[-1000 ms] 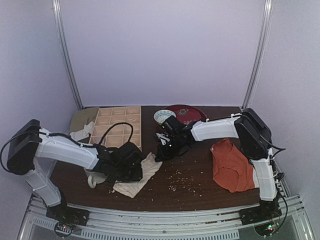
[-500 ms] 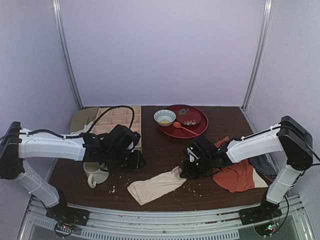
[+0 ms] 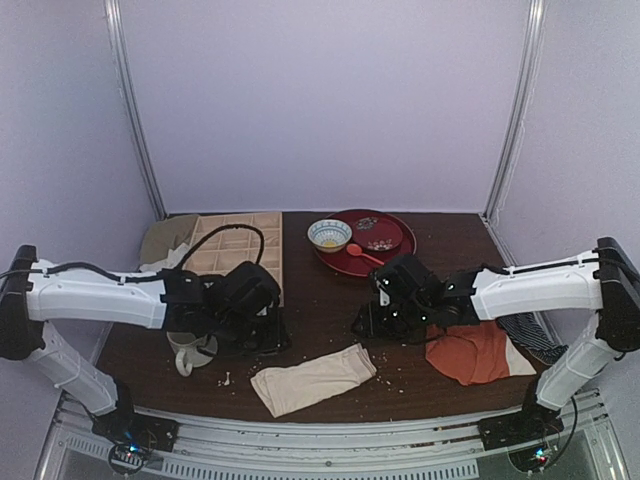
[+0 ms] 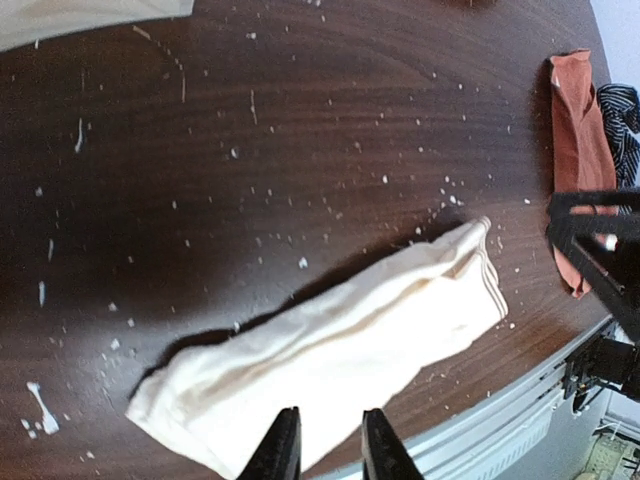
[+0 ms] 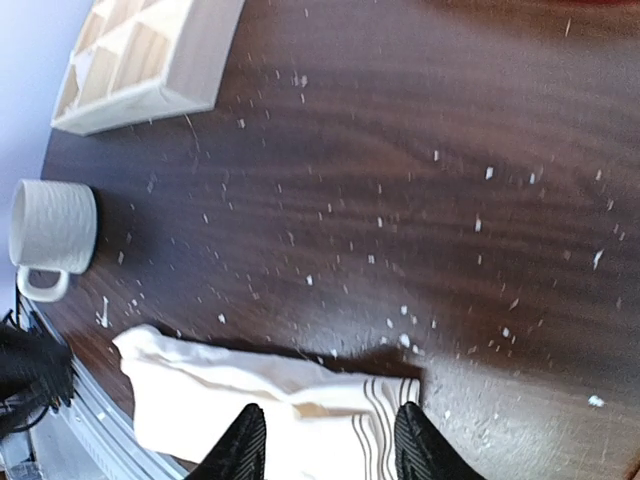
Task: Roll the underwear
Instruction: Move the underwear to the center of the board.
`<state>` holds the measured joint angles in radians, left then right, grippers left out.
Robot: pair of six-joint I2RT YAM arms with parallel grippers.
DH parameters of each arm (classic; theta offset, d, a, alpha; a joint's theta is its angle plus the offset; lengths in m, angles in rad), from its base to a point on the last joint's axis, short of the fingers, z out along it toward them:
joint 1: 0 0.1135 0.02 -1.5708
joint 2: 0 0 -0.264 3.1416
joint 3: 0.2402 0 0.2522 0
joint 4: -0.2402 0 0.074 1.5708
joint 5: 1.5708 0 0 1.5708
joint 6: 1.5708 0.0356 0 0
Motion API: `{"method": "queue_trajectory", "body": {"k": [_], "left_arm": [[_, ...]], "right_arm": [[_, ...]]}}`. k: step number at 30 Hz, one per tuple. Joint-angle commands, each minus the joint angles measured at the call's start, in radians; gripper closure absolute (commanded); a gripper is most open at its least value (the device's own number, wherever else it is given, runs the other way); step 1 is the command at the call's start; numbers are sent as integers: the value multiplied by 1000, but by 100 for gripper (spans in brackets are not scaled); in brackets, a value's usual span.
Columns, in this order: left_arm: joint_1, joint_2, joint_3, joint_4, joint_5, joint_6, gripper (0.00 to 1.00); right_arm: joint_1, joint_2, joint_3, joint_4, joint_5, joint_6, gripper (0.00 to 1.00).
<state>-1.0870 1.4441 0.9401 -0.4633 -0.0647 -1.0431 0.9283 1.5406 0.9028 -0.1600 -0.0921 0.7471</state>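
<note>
The white mug (image 3: 190, 350) on the dark surface (image 3: 320, 300) serves as the reference point. The left end effector (image 4: 328, 430) hovers just right of the mug. Its fingers stand apart by a narrow gap, with nothing between them.

The underwear (image 3: 312, 378) lies farther right of the mug and nearer the front edge, clear of the mug. It is folded into a long, flat cream band. Pale crumbs (image 4: 300, 262) are scattered around the band.

The right end effector (image 5: 330, 425) hangs well right of the mug, over the band's striped end. Its jaws are spread wide and hold nothing.

An orange-red garment (image 3: 470, 355) lies farther right of the mug. A dark striped cloth (image 3: 537, 335) lies farthest right, beside the garment.
</note>
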Motion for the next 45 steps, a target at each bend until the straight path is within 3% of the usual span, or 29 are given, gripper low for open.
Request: {"method": "queue_trajectory", "body": {"k": [1, 5, 10, 19, 27, 39, 45], "left_arm": [[-98, 20, 66, -138, -84, -300, 70], [-168, 66, 71, -177, -85, -493, 71], [-220, 158, 77, -170, -80, -625, 73], [-200, 288, 105, -187, -60, -644, 73], [-90, 417, 219, -274, -97, -343, 73], [57, 582, 474, -174, -135, 333, 74], [88, 591, 583, -208, -159, 486, 71]], "right_arm": [[-49, -33, 43, -83, 29, -85, 58], [-90, -67, 44, -101, 7, -126, 58], [-127, -128, 16, -111, -32, -173, 58], [-161, -207, -21, -125, -70, -201, 58], [-172, -200, -33, -100, -80, -172, 58], [-175, -97, 10, -107, -139, -186, 58], [-186, 13, 52, -84, -217, -201, 58]]}}
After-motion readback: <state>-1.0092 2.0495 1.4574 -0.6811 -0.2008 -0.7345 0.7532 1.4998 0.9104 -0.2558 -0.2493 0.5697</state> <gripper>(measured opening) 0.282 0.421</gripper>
